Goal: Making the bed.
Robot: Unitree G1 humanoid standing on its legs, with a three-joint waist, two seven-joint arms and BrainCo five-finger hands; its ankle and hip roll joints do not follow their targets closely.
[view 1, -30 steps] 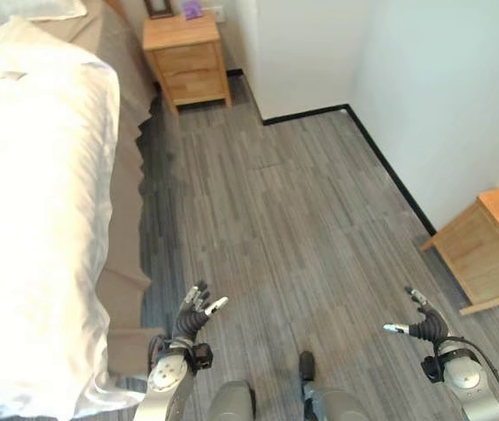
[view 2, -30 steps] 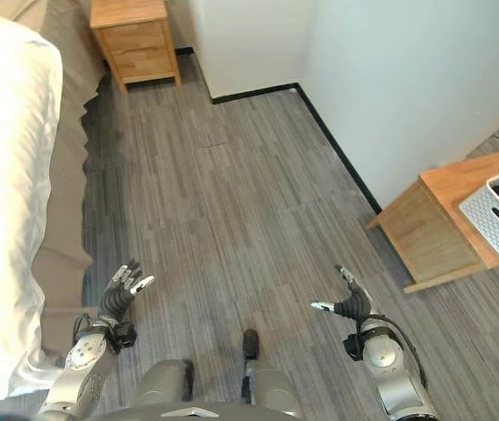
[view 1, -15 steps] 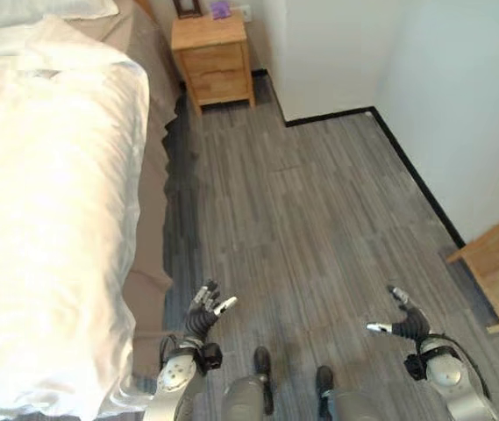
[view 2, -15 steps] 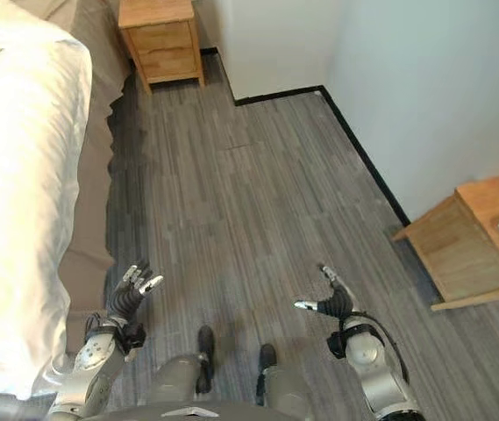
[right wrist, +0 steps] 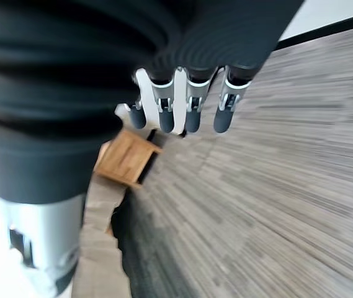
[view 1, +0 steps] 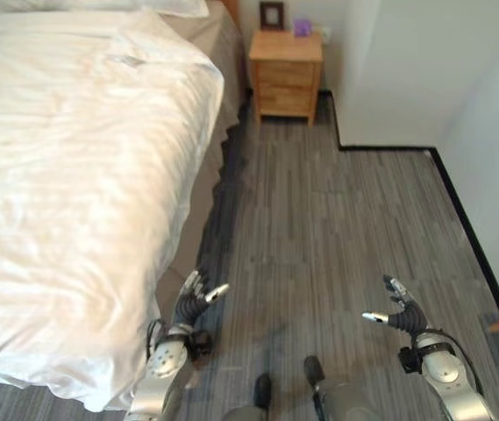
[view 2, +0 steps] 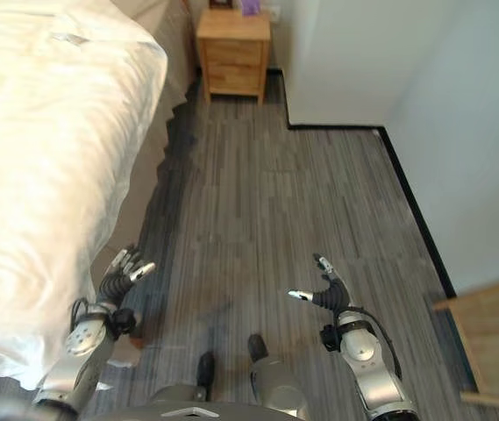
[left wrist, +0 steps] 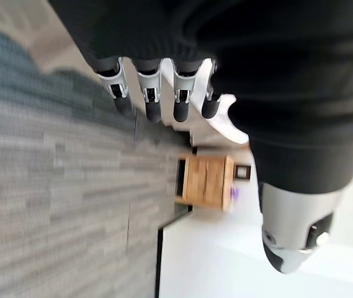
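Grey plank flooring (view 1: 337,237) runs ahead of me, with the bed (view 1: 198,219) on my left under a rumpled white duvet (view 1: 74,167) that hangs over the tan bed skirt. At the far end I see a wooden nightstand (view 1: 288,74) against the wall, with a small picture frame (view 1: 273,15) on top. My left hand (view 1: 195,301) hovers just beside the bed's near corner, fingers spread loose and holding nothing. My right hand (view 1: 395,314) hangs over the floor on the right, equally wide and empty.
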